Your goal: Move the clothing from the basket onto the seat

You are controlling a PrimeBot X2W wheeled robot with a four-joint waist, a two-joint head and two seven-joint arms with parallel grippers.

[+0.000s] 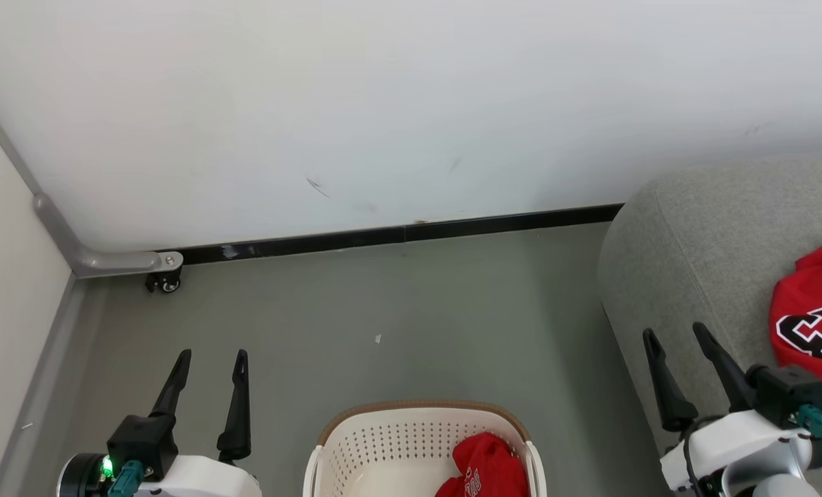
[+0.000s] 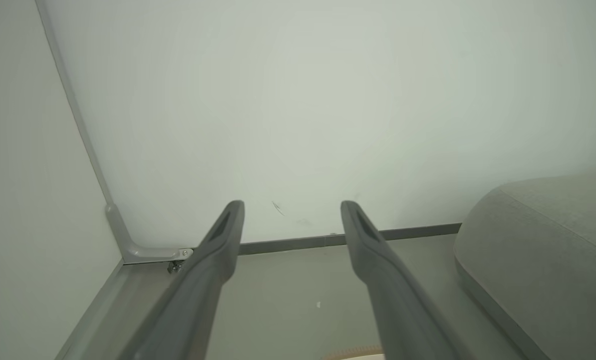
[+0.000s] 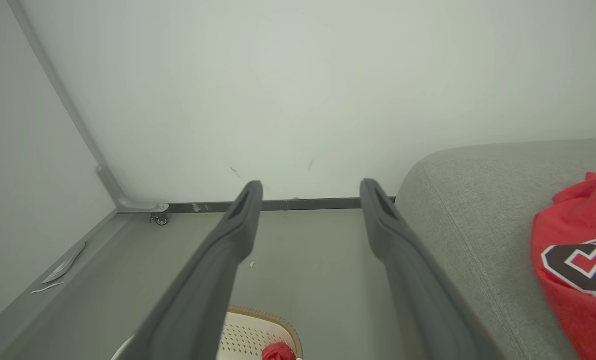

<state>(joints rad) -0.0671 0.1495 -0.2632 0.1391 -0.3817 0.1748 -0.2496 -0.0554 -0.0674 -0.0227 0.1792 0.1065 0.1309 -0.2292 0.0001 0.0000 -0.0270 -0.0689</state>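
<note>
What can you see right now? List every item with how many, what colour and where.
shirt in basket: one, red, right side of the basket
shirt on sofa: one, red with black-and-white lettering, far right
basket: one, cream with brown rim, on the floor, bottom centre
sofa: one, light grey, right side
floor: one, grey-green, across the middle
wall: one, white, across the top
baseboard: one, black, foot of the wall
bracket: one, grey, left corner, small wheel under its end
scrap: one, white, on the floor beyond the basket
left tool: one, dark, lower left, open, empty
right tool: one, dark, lower right by the sofa edge, open, empty
</note>
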